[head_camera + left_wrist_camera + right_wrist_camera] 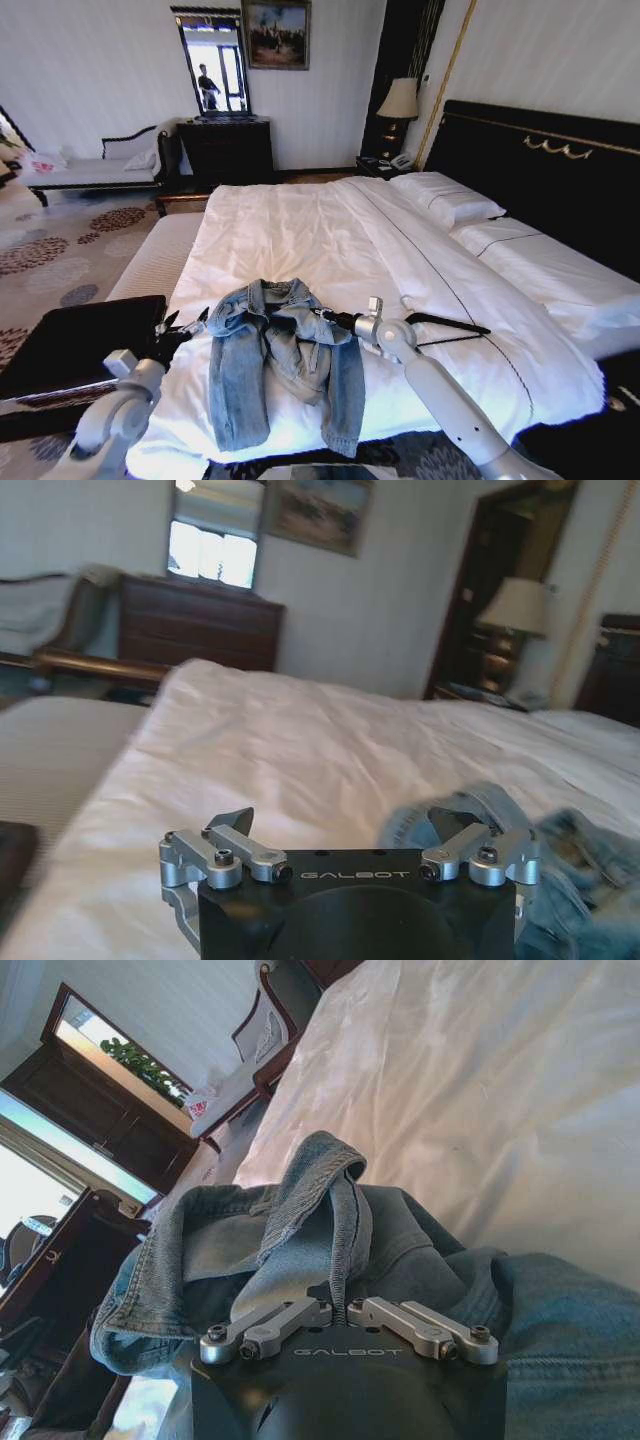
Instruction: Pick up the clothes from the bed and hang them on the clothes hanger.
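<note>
Left gripper (186, 325) jaws spread — right gripper (322, 314) jaws pinched together

Light-blue denim jacket (283, 358) spread rumpled near foot of white bed (330, 235), black hanger (452, 328) just beside.

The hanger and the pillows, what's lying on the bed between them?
Nothing: in the head view, bare white sheet runs from the clothes hanger up the bed to the pillows.

jacket (285, 355) on near end of bed (330, 240) | hanger (450, 328) on bed, right of jacket | left gripper (185, 325) just left of jacket | right gripper (325, 316) at jacket's right shoulder | pillows (445, 198) at far right by headboard (540, 160)
</note>
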`<state>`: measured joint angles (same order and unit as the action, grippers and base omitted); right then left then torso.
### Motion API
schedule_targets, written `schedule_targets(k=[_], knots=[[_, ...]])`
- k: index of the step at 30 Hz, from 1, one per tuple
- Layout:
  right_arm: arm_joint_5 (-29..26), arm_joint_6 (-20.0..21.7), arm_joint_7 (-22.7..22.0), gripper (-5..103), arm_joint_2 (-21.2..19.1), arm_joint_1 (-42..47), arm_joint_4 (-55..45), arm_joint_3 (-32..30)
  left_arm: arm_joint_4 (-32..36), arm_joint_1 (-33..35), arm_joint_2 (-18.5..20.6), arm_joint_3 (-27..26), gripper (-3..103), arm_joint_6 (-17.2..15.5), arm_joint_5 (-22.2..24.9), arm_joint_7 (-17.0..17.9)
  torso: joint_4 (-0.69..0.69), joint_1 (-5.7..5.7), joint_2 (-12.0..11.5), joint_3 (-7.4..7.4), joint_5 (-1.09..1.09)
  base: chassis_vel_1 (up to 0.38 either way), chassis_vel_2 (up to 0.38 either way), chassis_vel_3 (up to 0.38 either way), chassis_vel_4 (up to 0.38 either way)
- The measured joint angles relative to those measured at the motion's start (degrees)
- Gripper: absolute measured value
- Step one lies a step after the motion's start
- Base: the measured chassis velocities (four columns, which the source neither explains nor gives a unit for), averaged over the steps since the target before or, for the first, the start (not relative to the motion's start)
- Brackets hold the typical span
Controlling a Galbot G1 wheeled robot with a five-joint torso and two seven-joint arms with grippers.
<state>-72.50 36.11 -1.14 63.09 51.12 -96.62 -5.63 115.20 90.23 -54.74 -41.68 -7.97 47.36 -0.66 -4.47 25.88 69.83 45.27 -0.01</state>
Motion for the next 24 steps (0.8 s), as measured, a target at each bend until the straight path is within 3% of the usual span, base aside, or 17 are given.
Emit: schedule_targets(k=[3,13,19,21,22,24], knots=[[-0.05,-0.06,-0.15,1,-0.25,-0.62,0.11,0.1,-1.39,-2.61,4.1,4.96,99,-0.34,1.46,-0.49,0.0,0.01,0.0,0.0,0.0,0.0,0.0,0.0,0.0],[-0.32,-0.13,-0.37,1,-0.87,-0.78,-0.89,0.04,-5.23,-5.69,8.96,10.47,94,-1.17,2.09,-1.12,0.0,0.0,0.0,0.0,0.0,0.0,0.0,0.0,0.0],[-0.41,-0.2,-0.55,1,-0.87,-1.07,-1.27,0.02,-6.81,-7.48,10.18,12.15,76,-1.51,2.91,-1.54,0.0,0.0,0.0,0.0,0.01,0.0,0.0,0.0,0.0],[-0.52,-0.22,-0.68,1,-0.86,-1.18,-1.49,0.0,-7.07,-8.3,10.25,13.01,65,-1.65,3.13,-1.69,0.0,0.0,0.0,0.0,0.01,0.0,0.0,0.0,0.0],[-0.52,-0.22,-0.68,1,-0.86,-1.18,-1.49,0.0,-7.07,-8.3,10.25,13.01,65,-1.65,3.13,-1.69,0.0,0.0,0.0,0.0,0.01,0.0,0.0,0.0,0.0],[-0.6,-0.22,-0.8,1,-0.87,-1.19,-1.69,-0.01,-7.69,-9.44,10.26,14.2,53,-1.75,3.13,-1.86,0.0,0.0,0.0,0.0,0.01,0.0,0.0,0.0,0.0]])
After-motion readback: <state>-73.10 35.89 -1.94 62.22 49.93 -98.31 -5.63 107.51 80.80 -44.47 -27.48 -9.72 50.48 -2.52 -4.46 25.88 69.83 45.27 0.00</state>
